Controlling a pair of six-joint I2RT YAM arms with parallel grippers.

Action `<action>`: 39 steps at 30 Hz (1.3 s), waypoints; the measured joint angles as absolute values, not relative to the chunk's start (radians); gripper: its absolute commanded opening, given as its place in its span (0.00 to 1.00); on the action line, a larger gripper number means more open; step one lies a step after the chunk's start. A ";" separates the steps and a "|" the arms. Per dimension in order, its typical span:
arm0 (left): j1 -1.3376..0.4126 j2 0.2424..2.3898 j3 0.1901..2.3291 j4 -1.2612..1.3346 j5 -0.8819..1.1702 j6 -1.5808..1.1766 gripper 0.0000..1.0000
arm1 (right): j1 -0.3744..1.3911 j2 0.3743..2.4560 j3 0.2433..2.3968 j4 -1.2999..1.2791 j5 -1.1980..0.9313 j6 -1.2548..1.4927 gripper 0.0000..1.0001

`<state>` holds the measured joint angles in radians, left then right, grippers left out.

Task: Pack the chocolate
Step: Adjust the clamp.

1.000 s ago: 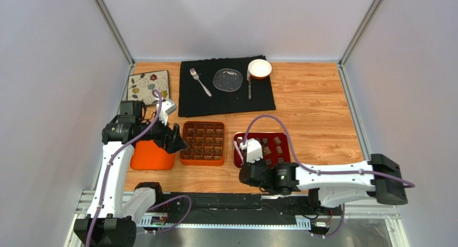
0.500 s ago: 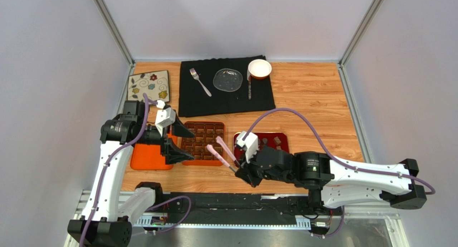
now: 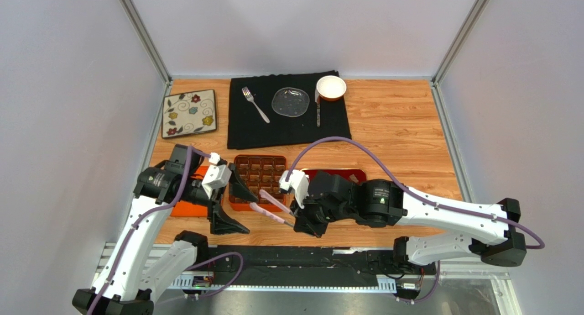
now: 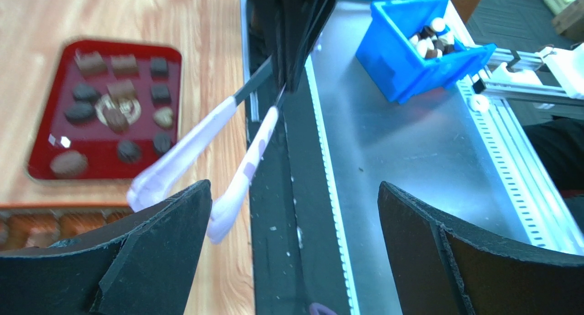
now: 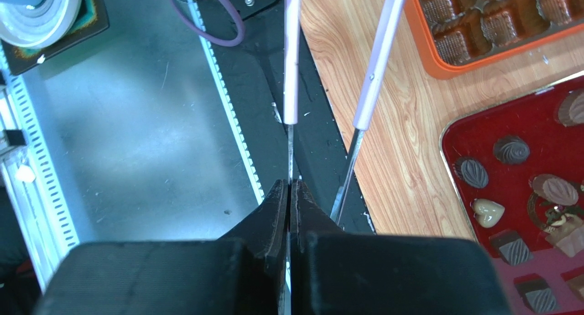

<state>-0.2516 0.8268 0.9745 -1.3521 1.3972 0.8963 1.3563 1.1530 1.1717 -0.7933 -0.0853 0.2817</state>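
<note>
Black R gripper [image 5: 290, 190] is clenched on one thin metal arm of the tongs [image 5: 291, 55]. The 2nd tong arm runs free just beside the fingers, not pinched. Both tong arms wear pale lavender sleeves and splay apart away from the claw.

Top view: R gripper sits at the near table edge, tongs pointing left toward the L arm.

L gripper [image 3: 235, 204] is released, fingers [image 4: 137, 260] wide apart. In the L wrist view the tong tips reach into that gap, close to one finger. Contact can't be told, too blurry.

Chocolate [image 4: 116, 118]: approx a dozen pcs, mixed round, square and oval plus a heart. All lie on the red tray [image 4: 96, 142]. The tray is flat on the wood table [image 3: 404, 137], just right of the orange box [image 3: 260, 157]. From the top the tray is mostly hidden under the R arm.

Orange box grid cells look dark brown; can't tell if any cell holds a pc. Orange flat piece [image 3: 179, 209] sits left of the box, partly under the L arm.

Far side: black cloth [image 3: 236, 130] w/ fork [image 3: 255, 104], clear glass dish [image 3: 290, 101], knife [image 3: 318, 113] and white bowl [image 3: 331, 87]. Floral tile [image 3: 189, 114] is left of the cloth.

Blue bin [image 4: 404, 61] w/ small bits sits off the table on the metal frame, seen in the L wrist view.
</note>
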 measured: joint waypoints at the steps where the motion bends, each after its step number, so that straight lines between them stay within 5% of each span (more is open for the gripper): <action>1: -0.255 0.833 0.962 -1.353 1.389 0.897 0.97 | 1.352 1.164 1.190 -0.801 -0.097 0.271 0.00; 10: -0.267 0.927 0.944 -1.357 1.291 0.899 0.85 | 1.336 1.306 1.320 -0.887 -0.212 0.183 0.00; 16: -0.272 0.916 0.944 -1.358 1.246 0.898 0.59 | 1.314 1.320 1.335 -0.926 -0.249 0.155 0.00; 24: -0.313 0.918 0.944 -1.357 1.193 0.894 0.52 | 1.293 1.321 1.354 -0.933 -0.281 0.137 0.00; 34: -0.343 0.918 0.944 -1.373 1.173 0.876 0.00 | 1.277 1.337 1.370 -0.950 -0.282 0.114 0.00; 39: -0.364 0.918 0.944 -1.376 1.173 0.877 0.00 | 1.266 1.338 1.372 -0.963 -0.274 0.088 0.00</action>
